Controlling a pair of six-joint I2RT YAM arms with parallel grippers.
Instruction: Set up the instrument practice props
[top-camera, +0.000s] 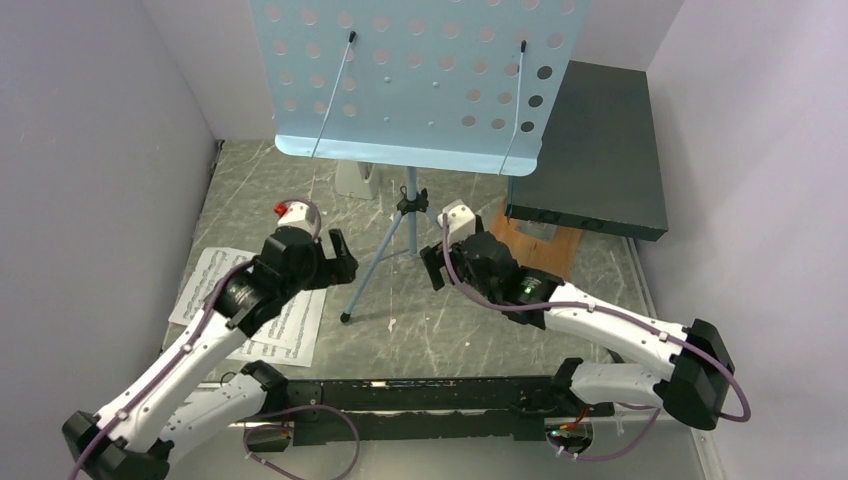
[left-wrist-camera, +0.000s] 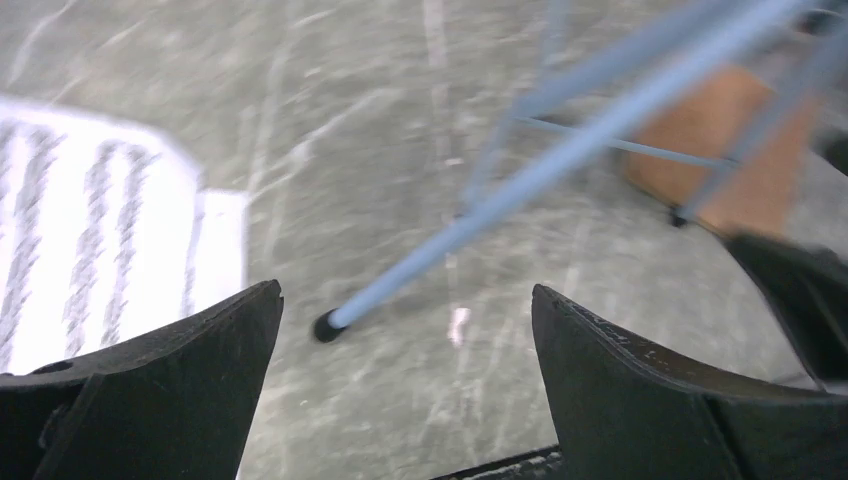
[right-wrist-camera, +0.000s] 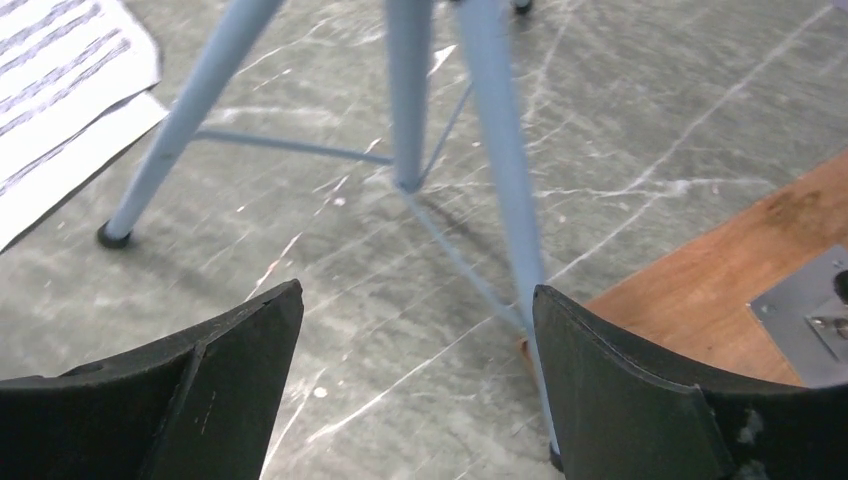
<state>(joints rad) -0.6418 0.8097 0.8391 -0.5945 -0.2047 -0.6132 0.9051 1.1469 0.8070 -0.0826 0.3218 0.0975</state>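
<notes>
Closest in are the two black fingers (left-wrist-camera: 200, 360) of the left end effector (left-wrist-camera: 405, 293). They are spread wide and hold nothing. Between them sits the black foot (left-wrist-camera: 326, 326) of one stand leg, on the grey surface (left-wrist-camera: 400, 120).

Far left, the white music pages (top-camera: 203, 280) lie flat on the surface, partly under the left arm. The blue music stand (top-camera: 420, 80) is next, standing up on its three legs in the middle. The little white metronome (top-camera: 357, 180) sits behind it, near the back wall. The right end effector (right-wrist-camera: 417, 293) is wide too and empty, just beside the other legs. One leg comes down right at the wooden board (top-camera: 540, 245). I cannot tell if it stands on it. The big dark box (top-camera: 590, 150) is far right.

I think the pages go on the stand next. To do it well, the left end effector should slide left, away from the leg, and pinch the page edge softly. It should lift slowly, so no page slips out. Bumping a leg could tip the stand.
</notes>
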